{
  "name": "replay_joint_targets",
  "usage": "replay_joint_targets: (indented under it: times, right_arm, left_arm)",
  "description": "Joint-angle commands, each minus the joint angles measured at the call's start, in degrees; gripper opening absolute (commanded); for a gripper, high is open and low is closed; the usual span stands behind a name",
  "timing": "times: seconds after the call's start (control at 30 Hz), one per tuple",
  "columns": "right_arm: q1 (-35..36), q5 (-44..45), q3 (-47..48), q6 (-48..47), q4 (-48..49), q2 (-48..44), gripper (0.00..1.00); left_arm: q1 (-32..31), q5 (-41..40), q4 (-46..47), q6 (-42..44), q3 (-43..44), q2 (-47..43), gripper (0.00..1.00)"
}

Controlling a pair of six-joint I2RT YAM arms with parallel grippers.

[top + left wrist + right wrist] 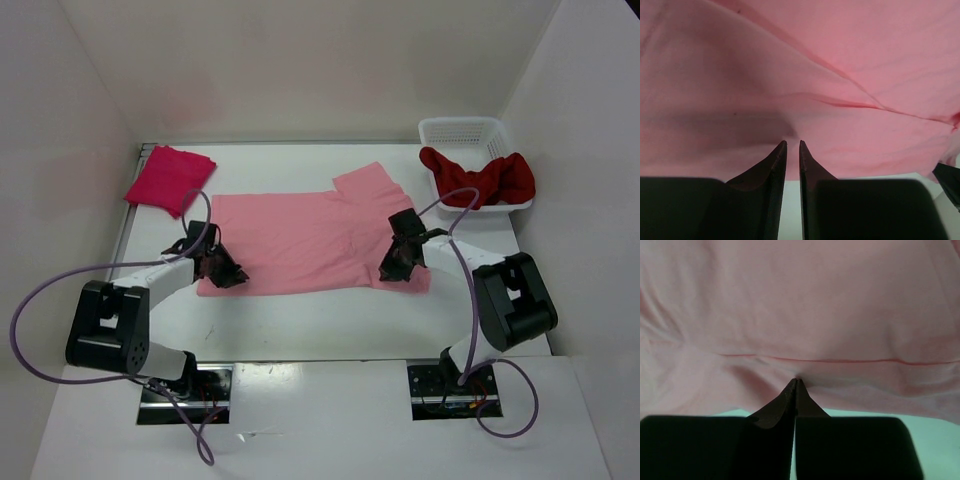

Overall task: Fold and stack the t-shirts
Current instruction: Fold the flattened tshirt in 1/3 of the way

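The light pink t-shirt [310, 240] lies spread mid-table [300, 325]. The left pincer [792, 144] hovers over its near-left hem and the right pincer [795, 381] is clamped on its near-right hem. A folded crimson-pink t-shirt [168, 178] sits at the far-left corner, and a dark red t-shirt [480, 178] fills the basket [460, 128] at the far-right.

Seen from overhead, the left arm [110, 325] at lower left and the right arm [512, 300] at lower right wore black joint housings and white links. Each trailed a looping lilac cable [537, 405] and sat on a metal base plate [215, 385]. Wrist cameras showed black wedge-shaped fingers [771, 170] tapering to sharp tips.
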Motion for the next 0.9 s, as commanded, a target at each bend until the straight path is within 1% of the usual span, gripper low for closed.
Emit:
replay_joint_targets:
  times: [0.0, 0.03, 0.07, 0.13, 0.23, 0.27, 0.37, 0.43, 0.5, 0.63, 0.7, 0.73, 0.77, 0.8, 0.87]
  right_arm:
    - [-0.7, 4.5, -0.1, 3.5, 3.4, 0.5, 0.01]
    - [-0.7, 5.7, -0.1, 4.4, 2.7, 1.1, 0.01]
    - [-1.4, 6.4, -0.1, 4.4, 2.1, 1.1, 0.01]
    - [-1.4, 8.1, -0.6, 5.1, 0.6, 1.6, 0.01]
    - [-3.4, 8.7, -2.3, 5.6, -1.1, 1.1, 0.00]
    - [-3.9, 8.7, -3.0, 5.6, -1.1, 0.1, 0.00]
    - [-7.2, 7.9, -5.9, 5.6, -1.7, -3.1, 0.00]
    - [-9.9, 7.9, -7.1, 5.6, -2.2, -4.6, 0.00]
    - [-10.6, 7.9, -7.6, 6.1, -2.2, -7.1, 0.00]
    - [-10.6, 5.9, -7.6, 6.1, -3.5, -8.2, 0.00]
    - [-10.6, 2.5, -7.6, 5.3, -3.5, -9.8, 0.08]
    - [-10.6, 1.2, -7.0, 3.9, -2.8, -10.5, 0.14]
    - [-10.6, 0.3, -6.3, 3.3, -3.4, -11.0, 0.23]
    - [-10.6, 0.2, -4.1, 2.8, -4.4, -11.9, 0.27]
    - [-10.6, 0.2, -0.8, 1.0, -6.1, -12.6, 0.32]
  left_arm:
    - [1.7, 0.5, 0.2, 0.0, -1.4, 2.7, 0.23]
    - [3.4, 1.8, 0.2, 1.5, -1.9, 3.4, 0.25]
    - [4.4, 2.5, 0.2, 1.6, -1.9, 3.4, 0.25]
    - [7.6, 1.8, -1.3, 3.0, -2.5, 2.5, 0.26]
    - [12.2, 2.4, -3.9, 5.7, -2.5, 1.8, 0.28]
    - [12.8, 2.4, -4.4, 7.7, -2.5, 1.8, 0.28]
    - [12.8, 1.6, -6.2, 7.7, -1.2, 3.4, 0.32]
    - [14.6, 0.9, -6.8, 7.7, -1.2, 4.6, 0.33]
    - [15.4, 1.4, -7.3, 7.7, -1.2, 4.7, 0.34]
    - [15.4, 0.9, -7.8, 6.7, -1.2, 4.7, 0.35]
    - [15.4, 0.9, -9.2, 6.1, -1.2, 3.7, 0.35]
    - [15.4, 0.9, -9.8, 6.1, -1.2, 1.0, 0.35]
    - [15.4, 0.9, -9.8, 5.5, -1.2, -0.9, 0.35]
    - [15.4, 0.9, -10.4, 5.5, -0.3, -4.8, 0.35]
    - [15.4, 0.9, -10.4, 5.5, 1.5, -8.3, 0.36]
